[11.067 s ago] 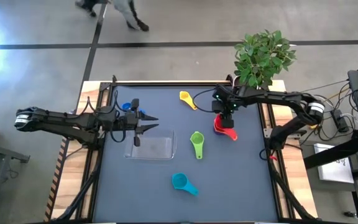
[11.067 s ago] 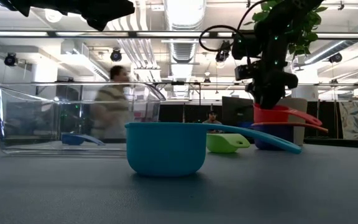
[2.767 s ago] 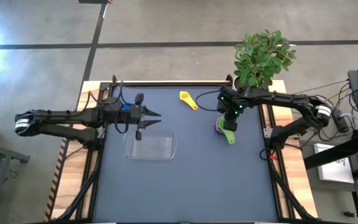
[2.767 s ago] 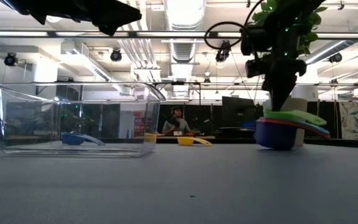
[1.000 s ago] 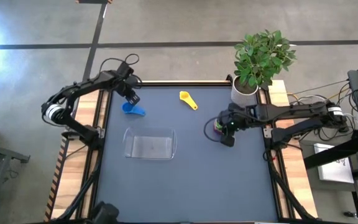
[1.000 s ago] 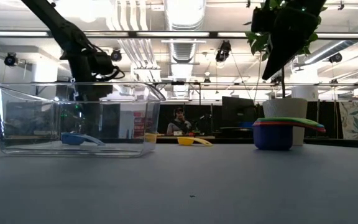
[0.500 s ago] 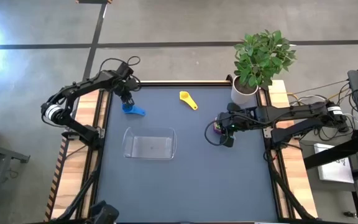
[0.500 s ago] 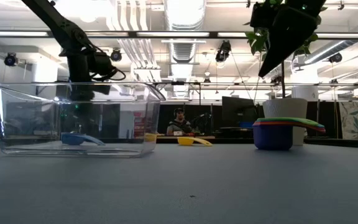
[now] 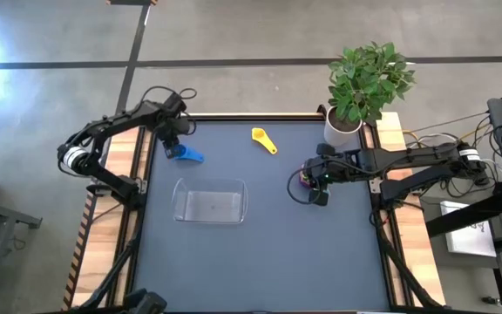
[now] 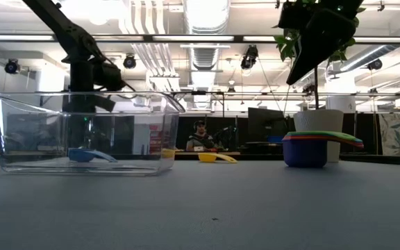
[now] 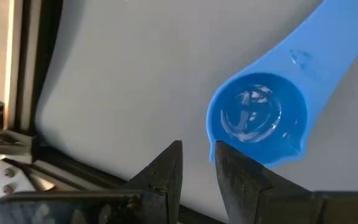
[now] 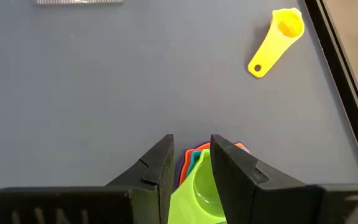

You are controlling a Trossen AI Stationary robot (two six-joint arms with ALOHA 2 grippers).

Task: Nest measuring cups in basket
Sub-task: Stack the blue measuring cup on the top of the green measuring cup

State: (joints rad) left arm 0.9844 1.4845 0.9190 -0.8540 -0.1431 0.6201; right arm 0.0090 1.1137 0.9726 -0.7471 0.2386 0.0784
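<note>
Left end effector (image 9: 173,146): poised over the far left corner of the bench (image 9: 260,262), directly above the blue cup (image 9: 187,155); in its wrist view the two fingers (image 11: 166,171) stand a narrow gap apart with nothing between them, their tips just beside the blue bowl's rim.
Blue cup: lies on the bench outside the basket, bowl up, handle pointing away from the left edge.
Basket (image 9: 211,201): clear bin, left of the bench's centre, near the blue cup but apart from it; nothing shows inside it from above.
Yellow cup (image 9: 263,139): alone near the far edge, between the blue cup and the plant pot (image 9: 342,132), well apart from the basket.
Nested stack (image 10: 310,146): on the right side of the bench; green on top, then orange, red and teal rims, with a purple bowl at the bottom, resting on the surface.
Right end effector (image 9: 317,177): above the stack; its fingers (image 12: 160,165) are slightly parted, well above the green cup (image 12: 194,186) and clear of it.
Plant pot: white, with a leafy plant, at the far right corner beside the stack.
</note>
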